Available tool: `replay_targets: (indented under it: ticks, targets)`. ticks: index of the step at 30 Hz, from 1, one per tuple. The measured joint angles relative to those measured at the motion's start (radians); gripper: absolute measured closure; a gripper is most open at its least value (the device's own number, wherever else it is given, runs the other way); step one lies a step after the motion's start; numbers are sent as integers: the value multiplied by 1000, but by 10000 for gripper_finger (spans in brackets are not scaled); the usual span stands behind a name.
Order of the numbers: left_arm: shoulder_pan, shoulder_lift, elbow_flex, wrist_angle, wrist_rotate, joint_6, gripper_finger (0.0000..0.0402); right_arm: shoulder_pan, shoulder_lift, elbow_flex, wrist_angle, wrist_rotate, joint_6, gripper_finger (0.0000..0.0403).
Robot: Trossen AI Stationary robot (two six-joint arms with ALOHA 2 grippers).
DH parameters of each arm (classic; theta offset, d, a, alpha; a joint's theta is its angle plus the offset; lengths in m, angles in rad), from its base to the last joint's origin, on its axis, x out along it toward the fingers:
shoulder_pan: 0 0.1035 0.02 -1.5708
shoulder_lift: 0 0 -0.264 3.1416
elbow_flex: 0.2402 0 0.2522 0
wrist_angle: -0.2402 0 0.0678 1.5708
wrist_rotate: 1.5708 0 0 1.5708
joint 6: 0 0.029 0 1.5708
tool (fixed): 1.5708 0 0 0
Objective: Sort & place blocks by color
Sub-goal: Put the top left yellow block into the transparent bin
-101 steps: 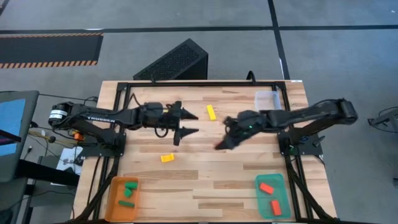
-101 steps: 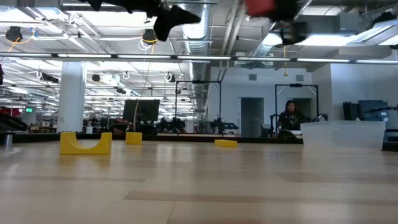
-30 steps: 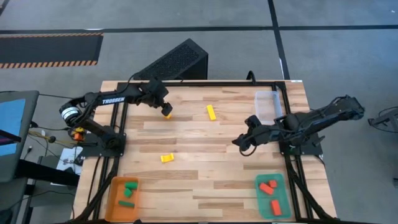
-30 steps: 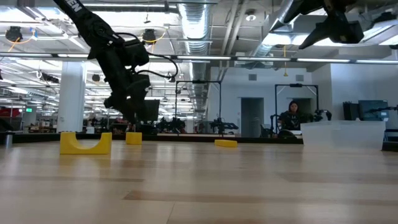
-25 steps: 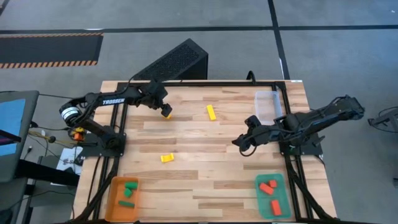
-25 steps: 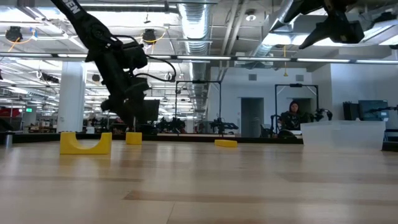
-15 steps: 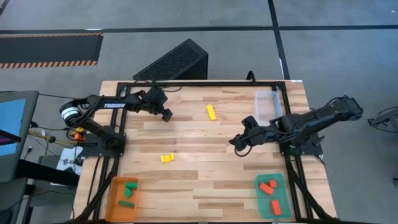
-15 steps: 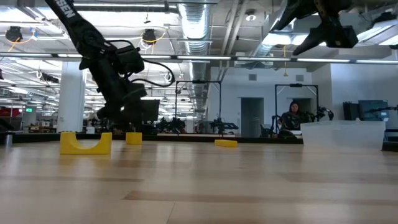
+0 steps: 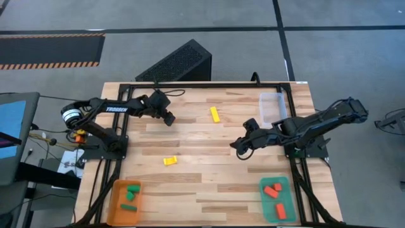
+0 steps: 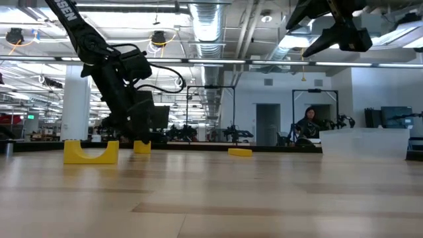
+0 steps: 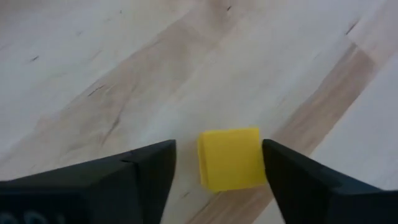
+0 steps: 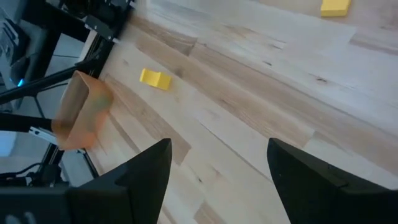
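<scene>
Orange tray (image 9: 124, 201) at the near left corner holds three green blocks (image 9: 131, 191). Teal tray (image 9: 278, 199) at the near right corner holds three red blocks (image 9: 273, 190).

Mid-table: yellow arch block (image 9: 169, 161) lies loose on the wood, well apart from both arms; it also shows in the right wrist view (image 12: 155, 78) and in the low view (image 10: 91, 151).

Right gripper (image 9: 236, 148) hovers above the table centre-right, off the surface, fingers spread, holding nothing. In the low view it hangs high near the picture's top (image 10: 330, 32).

Far half: yellow bar (image 9: 215, 114) lies flat between the two arms, near the far edge; low view shows it as a thin slab (image 10: 240, 152).

Left gripper (image 9: 168, 118) is down at the table in the far left area. Left wrist view: fingers spread either side of a small yellow cube (image 11: 230, 158); one finger (image 11: 292, 180) is touching or just beside the cube's side, a gap shows at the other finger. Not pinched. Cube sits on the wood; low view shows it under the gripper (image 10: 142, 146).

Clear tray (image 9: 273, 106) sits at the far right corner; can't tell whether anything is in it.
</scene>
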Motion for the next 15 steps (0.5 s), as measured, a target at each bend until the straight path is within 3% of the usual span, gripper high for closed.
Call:
replay_targets:
  ticks: [6, 12, 15]
  targets:
    - [0, 0, 0, 78, 75, 35, 276, -38, 1, 0, 37, 1, -13, 117]
    - [0, 0, 0, 110, 177, -2, 385, -58, -1, 0, 224, -10, -54, 117]
    - [-6, 0, 0, 133, 198, -13, 394, -66, -1, 0, 273, -10, -54, 117]
